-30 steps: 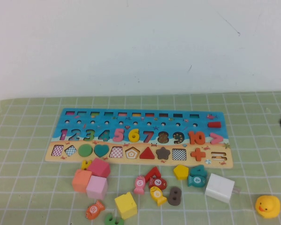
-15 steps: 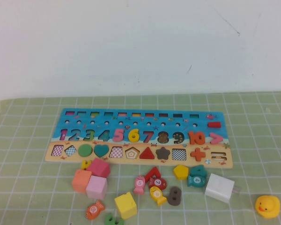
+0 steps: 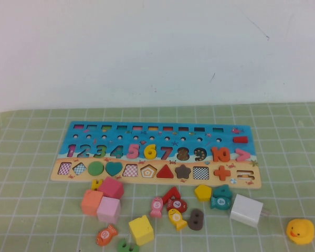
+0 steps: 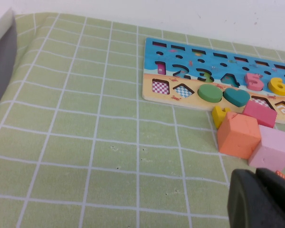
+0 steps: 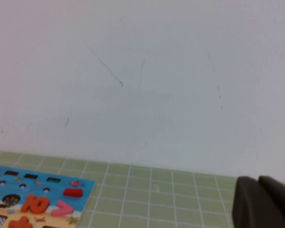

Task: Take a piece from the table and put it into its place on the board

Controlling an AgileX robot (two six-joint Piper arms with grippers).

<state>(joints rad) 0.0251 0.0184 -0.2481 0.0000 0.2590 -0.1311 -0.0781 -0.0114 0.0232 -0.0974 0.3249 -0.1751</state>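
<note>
The yellow numeral 6 (image 3: 149, 151) lies in the board's (image 3: 163, 132) numeral row, between the pink 5 and the 7. It also shows in the left wrist view (image 4: 279, 85). The board lies flat on the green grid cloth of the table (image 3: 31, 210). Neither gripper shows in the high view. My left gripper (image 4: 257, 179) is shut and empty, low over the cloth, near the orange and pink cubes. My right gripper (image 5: 258, 186) is shut and empty, off the board's right end (image 5: 61, 187), facing the white wall.
Loose pieces lie in front of the board: orange cube (image 3: 91, 202), pink cubes (image 3: 109, 209), yellow cube (image 3: 141, 229), yellow pentagon (image 3: 202, 192), fish pieces, a brown 8 (image 3: 195, 219). A white block (image 3: 246, 210) and a yellow duck (image 3: 300, 230) sit at the front right.
A dark part of my right arm showed at the right edge of the high view a second ago; it has left that view. The pieces and the board have not moved.
</note>
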